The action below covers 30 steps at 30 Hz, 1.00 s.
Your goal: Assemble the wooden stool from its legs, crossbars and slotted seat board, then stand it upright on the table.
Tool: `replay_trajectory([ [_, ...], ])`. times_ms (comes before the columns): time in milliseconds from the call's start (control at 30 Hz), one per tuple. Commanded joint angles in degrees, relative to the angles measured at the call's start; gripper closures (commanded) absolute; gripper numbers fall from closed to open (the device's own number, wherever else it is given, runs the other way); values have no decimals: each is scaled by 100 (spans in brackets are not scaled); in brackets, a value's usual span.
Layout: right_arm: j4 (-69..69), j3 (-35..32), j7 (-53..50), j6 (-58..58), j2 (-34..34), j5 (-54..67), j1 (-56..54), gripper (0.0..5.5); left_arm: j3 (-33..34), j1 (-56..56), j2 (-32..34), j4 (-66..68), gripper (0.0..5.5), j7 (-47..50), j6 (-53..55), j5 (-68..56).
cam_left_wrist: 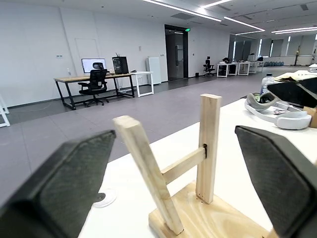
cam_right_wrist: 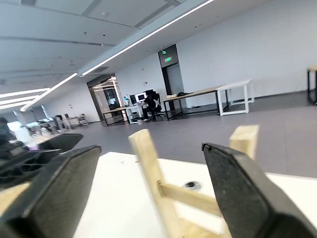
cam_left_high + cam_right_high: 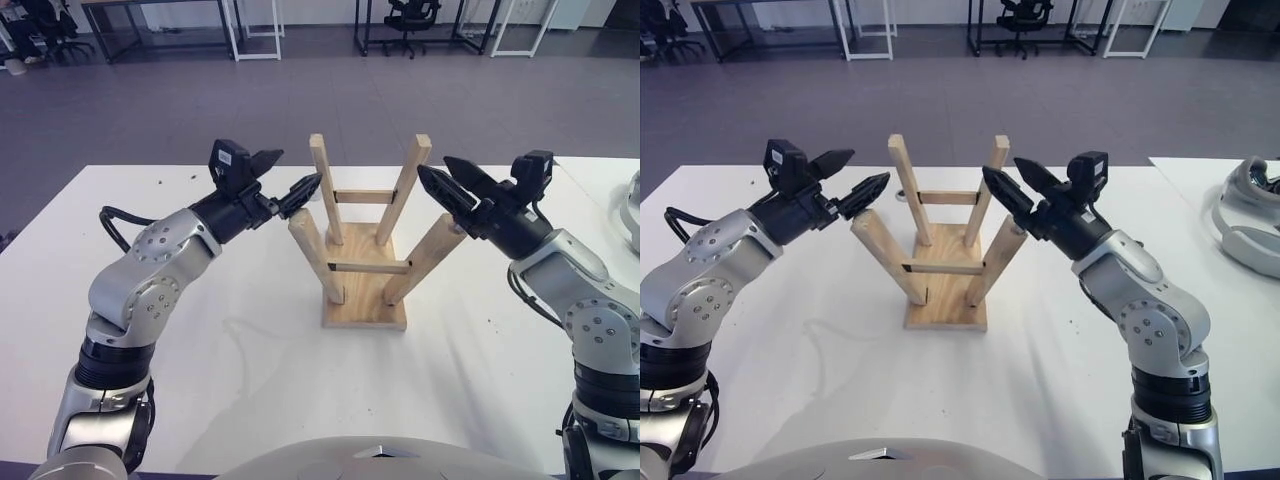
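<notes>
Stool rests legs-up on table; left wrist view catches headset beyond.

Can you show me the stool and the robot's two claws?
Stool (image 3: 365, 305): left eye view, on its seat board, below the upturned legs.
Left claw (image 3: 301, 166): left eye view, midway between its open fingertips.
Right claw (image 3: 432, 164): left eye view, midway between its open fingertips.
</notes>
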Motion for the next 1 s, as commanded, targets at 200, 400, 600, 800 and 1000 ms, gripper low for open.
replay_trajectory([
  [200, 1150, 805, 1138, -48, -765, -1749, 372, 168, 2056, -192, -399, 400, 108, 229, -355, -1234],
  [400, -371, 1906, 2629, 90, -536, -1455, 1141, 168, 1926, 2312, 806, 1277, 108, -1398, -550, 386],
  [600, -59, 2155, 3673, -502, -2007, -3055, 2530, 168, 1093, 3992, 1726, 882, 108, -2703, -1026, 1857],
  [800, 2904, 1538, 2945, -1405, -867, -3827, 881, 168, -13, 3846, 1845, 522, 108, -2999, -905, 2723],
  [1000, 5882, 2406, 2607, -2864, 426, -5452, -729, 168, -885, 2661, 865, 1858, 108, -2267, -1376, 3663],
])
